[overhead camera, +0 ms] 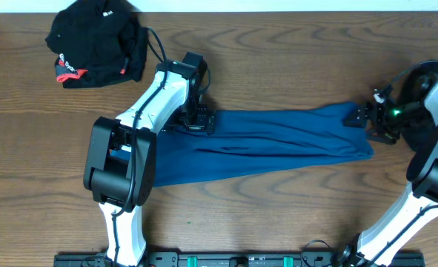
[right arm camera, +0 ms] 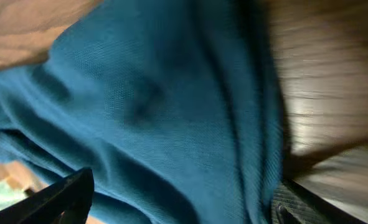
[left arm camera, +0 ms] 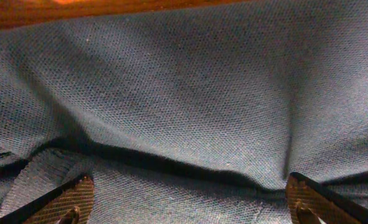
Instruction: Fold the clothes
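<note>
A long teal-blue shirt [overhead camera: 278,141] lies bunched and stretched across the middle of the wooden table. My left gripper [overhead camera: 196,122] rests on its left end. In the left wrist view this gripper [left arm camera: 187,208] is open, both fingertips [left arm camera: 71,199] pressed wide apart on the wrinkled fabric [left arm camera: 184,93]. My right gripper [overhead camera: 363,119] is at the shirt's right end. Seen from the right wrist, that gripper [right arm camera: 184,199] stands open with folds of teal cloth [right arm camera: 159,106] between its spread fingers [right arm camera: 65,196]. A black garment with red-and-white trim [overhead camera: 96,44] lies crumpled at the far left.
Bare wood of the table [overhead camera: 293,59] shows behind and in front of the shirt. A black rail [overhead camera: 233,259] with the two arm bases runs along the front edge. The left arm's body [overhead camera: 122,163] covers the shirt's left corner.
</note>
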You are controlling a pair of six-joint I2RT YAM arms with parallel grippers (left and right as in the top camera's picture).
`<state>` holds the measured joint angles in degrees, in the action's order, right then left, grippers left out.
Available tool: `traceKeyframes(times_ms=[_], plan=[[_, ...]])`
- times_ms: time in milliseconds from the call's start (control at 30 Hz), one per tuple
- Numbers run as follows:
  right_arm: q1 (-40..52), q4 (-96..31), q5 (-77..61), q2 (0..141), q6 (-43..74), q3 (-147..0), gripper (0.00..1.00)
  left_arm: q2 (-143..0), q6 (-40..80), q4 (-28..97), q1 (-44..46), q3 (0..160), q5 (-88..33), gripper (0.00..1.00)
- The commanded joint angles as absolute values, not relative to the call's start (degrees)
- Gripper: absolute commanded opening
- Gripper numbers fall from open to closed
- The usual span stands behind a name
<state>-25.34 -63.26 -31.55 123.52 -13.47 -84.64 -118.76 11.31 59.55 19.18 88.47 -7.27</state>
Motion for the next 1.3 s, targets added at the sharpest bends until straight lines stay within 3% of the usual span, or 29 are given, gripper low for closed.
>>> traceKeyframes(times_ms=[0, 133, 300, 500, 833, 1267], plan=[[-23.70, -61.89, -26.85, 130.43, -14.41, -79.72, 0.81, -117.86, 10.76, 59.64, 18.94, 88.09, -6.37, 0.98], [-23.70, -61.95, -26.85, 130.43, -14.17, -79.59, 0.61, -117.86, 10.76, 59.66, 18.94, 88.09, -6.37, 0.98], [-23.86, -61.39, -26.76, 130.41, -12.84, -79.59, 0.24, -117.86, 10.76, 59.68, 18.94, 88.09, -6.37, 0.98], [-25.65, -59.86, -23.59, 130.41, -8.10, -79.90, 0.02, -117.86, 10.76, 59.90, 18.92, 88.09, -6.37, 0.98], [-30.50, -60.77, -14.90, 127.46, 1.96, -87.24, 0.01, -116.86, 10.76, 59.70, 18.94, 88.09, -7.22, 0.98], [-30.74, -71.35, -11.70, 120.18, 1.69, -102.13, 0.01, -110.30, 10.76, 58.81, 18.94, 88.09, -7.22, 0.98]])
